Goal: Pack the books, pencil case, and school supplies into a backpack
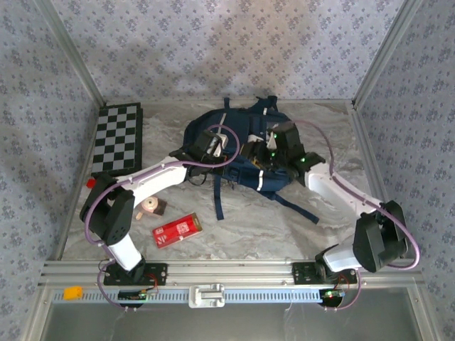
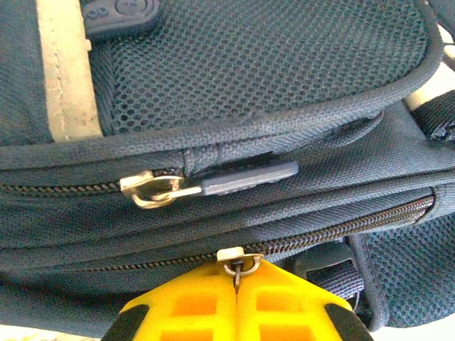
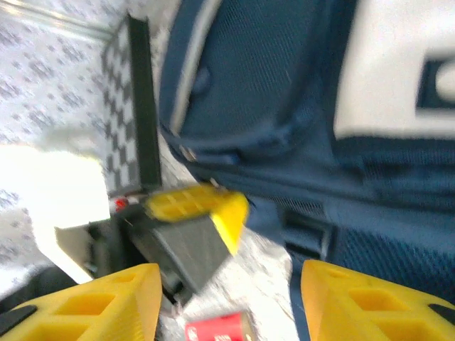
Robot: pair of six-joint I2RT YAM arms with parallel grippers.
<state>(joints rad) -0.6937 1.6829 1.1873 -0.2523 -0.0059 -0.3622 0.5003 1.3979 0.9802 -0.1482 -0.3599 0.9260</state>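
Left gripper (image 2: 238, 284) is clenched: both fingers (image 2: 210, 283) pressed flat together on the lower zipper pull (image 2: 237, 266) of the backpack (image 2: 270, 64), metal ring pinched right at the fingertip seam, slider touching just above it. A second zipper pull (image 2: 153, 190), brass with a dark rubber tab, sits up and left of my fingertips on the next zipper line, untouched. Mesh pocket panel beyond that. Right gripper (image 3: 231, 291) is released: fingers (image 3: 106, 300) spread wide, nothing between them, no contact with the bag. That wrist's picture is blurred. Backpack lies ahead and right of the right fingers, near; my left gripper shows ahead between them, at the bag's edge. Pencil case (image 3: 217, 328) lies just below the gap of the right fingers, apart from the bag; chequered board (image 3: 126, 106) is further ahead-left. From above: both grippers over the backpack, left one on its left half, right one on its right half. Pencil case is on the table (image 1: 249, 220) behind the left gripper, toward my bases, well apart from the bag. Small pinkish object (image 1: 151, 206) near it.
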